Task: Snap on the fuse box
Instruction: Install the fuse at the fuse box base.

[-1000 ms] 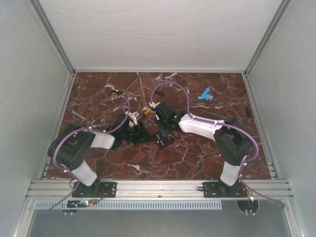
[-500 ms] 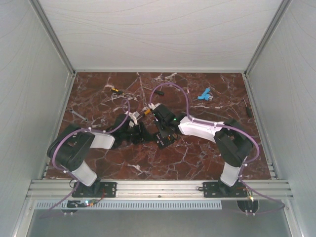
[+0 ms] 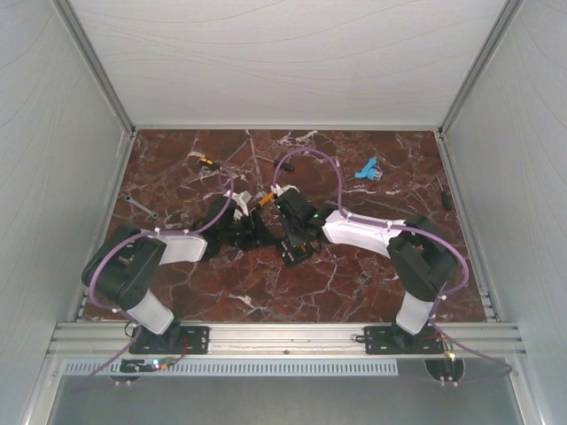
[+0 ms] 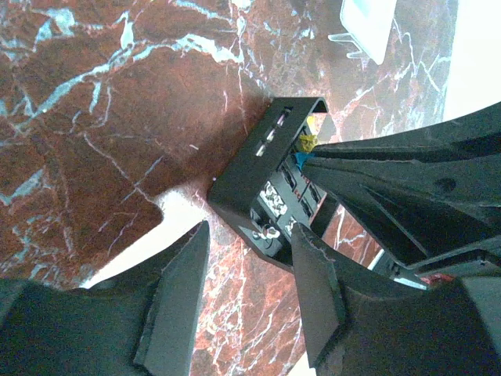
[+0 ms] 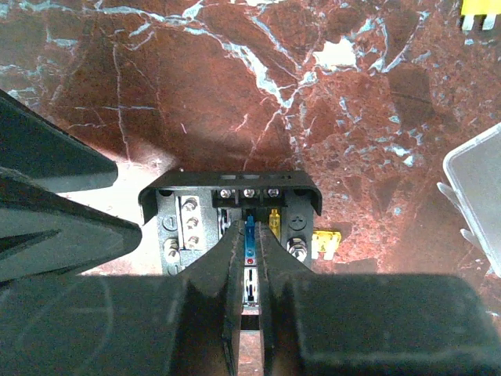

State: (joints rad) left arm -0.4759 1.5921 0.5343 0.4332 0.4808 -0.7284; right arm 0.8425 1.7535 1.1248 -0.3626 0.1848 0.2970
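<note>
Fuse box (image 5: 176, 223) sits under the right gripper (image 5: 249, 249), whose jaws pinch a blue fuse (image 5: 249, 232); left gripper (image 4: 252, 231) stands half-open, empty, box at its twelve o'clock.

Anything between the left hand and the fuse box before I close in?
Nothing visible lies between the open left hand and the small black square plastic fuse box; its near corner shows just past the fingertips. But the right hand reaches into the box from the opposite side, pinching a small blue fuse at the slots.
</note>
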